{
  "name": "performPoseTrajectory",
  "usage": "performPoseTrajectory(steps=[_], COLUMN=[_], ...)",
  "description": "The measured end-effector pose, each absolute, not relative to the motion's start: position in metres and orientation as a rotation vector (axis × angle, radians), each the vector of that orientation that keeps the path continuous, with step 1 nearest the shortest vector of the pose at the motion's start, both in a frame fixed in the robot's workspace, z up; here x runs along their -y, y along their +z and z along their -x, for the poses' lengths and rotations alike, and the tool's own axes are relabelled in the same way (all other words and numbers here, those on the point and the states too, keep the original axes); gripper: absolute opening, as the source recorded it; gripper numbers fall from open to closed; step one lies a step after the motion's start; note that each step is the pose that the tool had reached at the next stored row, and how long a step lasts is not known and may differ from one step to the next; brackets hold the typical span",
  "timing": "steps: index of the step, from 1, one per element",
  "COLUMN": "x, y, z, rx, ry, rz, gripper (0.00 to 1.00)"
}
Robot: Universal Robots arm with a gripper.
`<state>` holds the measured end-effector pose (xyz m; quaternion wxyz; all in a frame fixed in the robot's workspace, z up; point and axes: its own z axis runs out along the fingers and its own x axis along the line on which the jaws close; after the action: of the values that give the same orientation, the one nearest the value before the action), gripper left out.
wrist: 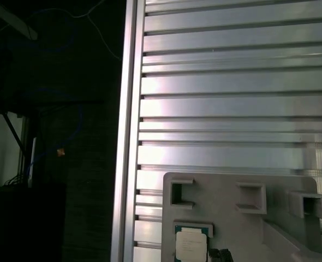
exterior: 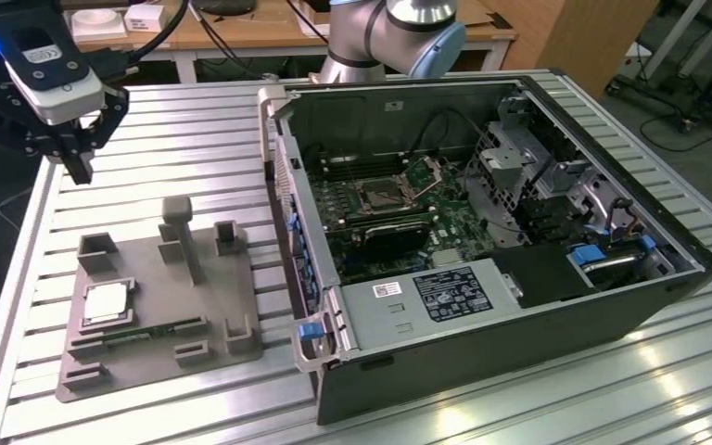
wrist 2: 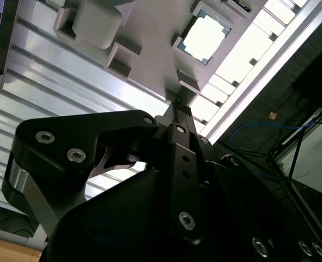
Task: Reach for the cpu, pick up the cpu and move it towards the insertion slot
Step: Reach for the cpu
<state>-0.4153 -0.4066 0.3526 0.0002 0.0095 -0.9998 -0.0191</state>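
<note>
Here you have one cpu (exterior: 107, 301), flat, square, lid up, in the grey tray's (exterior: 208, 292) recess. Your one gripper (exterior: 81, 174) hangs near that tray, jaws clenched on nothing.

A slatted metal table (exterior: 171, 139) lay under the fingers (exterior: 81, 170), a grey tray (exterior: 226, 297) near them, an open computer case (exterior: 603, 306) well apart, toward the exterior view's right.

Cpu (exterior: 107, 302) in tray (exterior: 146, 264), exterior view's left of case (exterior: 517, 334)
</note>
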Motion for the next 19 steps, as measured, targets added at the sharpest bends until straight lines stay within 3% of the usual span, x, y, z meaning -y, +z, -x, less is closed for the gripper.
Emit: performPoseTrajectory(steps=[19], x=[0.4095], y=[0.3462], z=[0.4198], rx=[3.144], ry=[-0.058], rz=[-0.03], gripper=[0.11])
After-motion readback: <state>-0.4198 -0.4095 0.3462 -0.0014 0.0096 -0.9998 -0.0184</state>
